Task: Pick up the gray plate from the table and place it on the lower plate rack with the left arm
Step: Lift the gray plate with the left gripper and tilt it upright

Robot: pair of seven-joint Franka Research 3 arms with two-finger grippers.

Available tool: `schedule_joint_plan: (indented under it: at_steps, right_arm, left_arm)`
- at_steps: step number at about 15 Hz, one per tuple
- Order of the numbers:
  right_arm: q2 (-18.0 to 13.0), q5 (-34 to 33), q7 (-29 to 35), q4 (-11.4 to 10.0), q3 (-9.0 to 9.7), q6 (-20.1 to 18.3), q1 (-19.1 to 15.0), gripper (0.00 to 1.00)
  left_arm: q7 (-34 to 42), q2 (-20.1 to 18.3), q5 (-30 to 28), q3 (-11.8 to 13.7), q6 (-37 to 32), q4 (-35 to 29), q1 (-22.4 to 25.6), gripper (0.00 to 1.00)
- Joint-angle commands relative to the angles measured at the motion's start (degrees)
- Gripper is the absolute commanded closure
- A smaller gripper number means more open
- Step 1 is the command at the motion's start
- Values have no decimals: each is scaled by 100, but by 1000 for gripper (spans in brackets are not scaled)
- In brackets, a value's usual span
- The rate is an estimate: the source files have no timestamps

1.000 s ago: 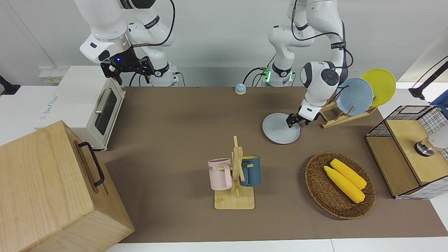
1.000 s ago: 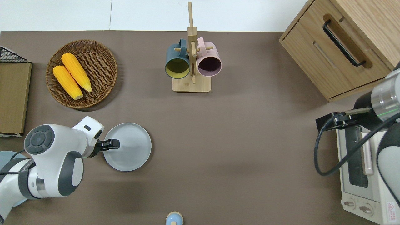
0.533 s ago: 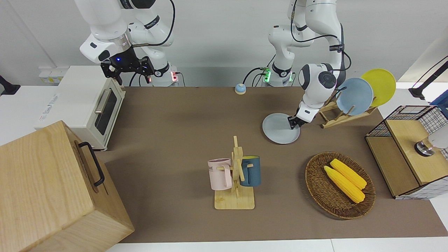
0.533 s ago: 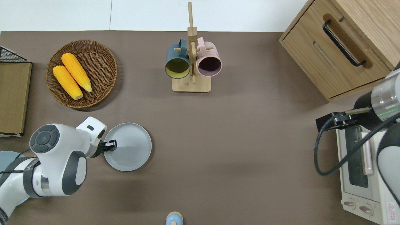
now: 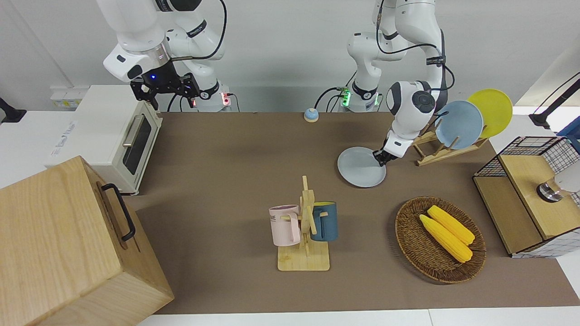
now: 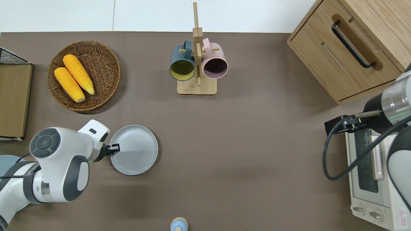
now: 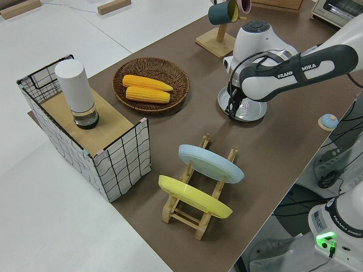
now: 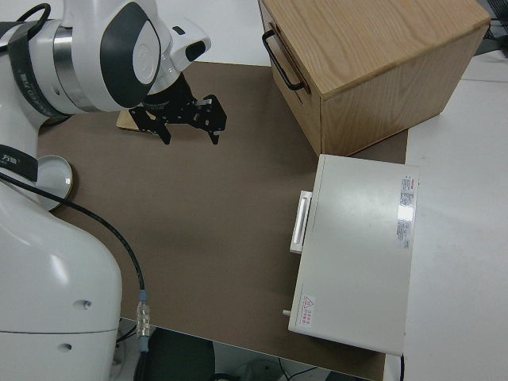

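Observation:
The gray plate (image 5: 360, 168) lies on the brown mat, also seen in the overhead view (image 6: 135, 150) and the left side view (image 7: 252, 110). My left gripper (image 5: 379, 158) is shut on the plate's rim at the edge toward the left arm's end of the table, as the overhead view (image 6: 114, 148) shows. The lower plate rack (image 5: 446, 153) stands near the left arm's end, nearer to the robots than the plate. It holds a blue plate (image 5: 458, 124) and a yellow plate (image 5: 494, 111). My right gripper (image 8: 186, 119) is open and parked.
A mug tree (image 5: 307, 226) with two mugs stands mid-table. A wicker basket (image 5: 410, 235) with corn and a wire basket (image 5: 530, 190) are at the left arm's end. A toaster oven (image 5: 118, 136) and a wooden cabinet (image 5: 63, 244) are at the right arm's end. A small bell (image 5: 311, 115) sits near the robots.
My left gripper lowered slightly at the plate's rim and shut on it. The plate has shifted slightly toward the right arm's end. The right arm has not moved.

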Motion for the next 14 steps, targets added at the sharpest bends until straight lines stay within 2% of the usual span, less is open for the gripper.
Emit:
schedule_joint_plan:
  at_steps: [1,3,7,14]
  right_arm:
    - [-12,-28,68,33,121,-62,-132,17]
    - [-12,-28,68,41,121,-70,-132,17]
    - [-12,-28,68,41,121,-62,-132,17]
    - [-12,-28,68,41,113,-62,-132,17]
  left_arm:
    - [-106,3,-20,38,64,-66,-50,1000]
    - [-26,-41,-20,81,-15,22,-42,1000]
    - [-79,-199,-20,108,-1067,662,-42,1000]
    - [-97,-314,41,134,-3607,2691,2,1000]
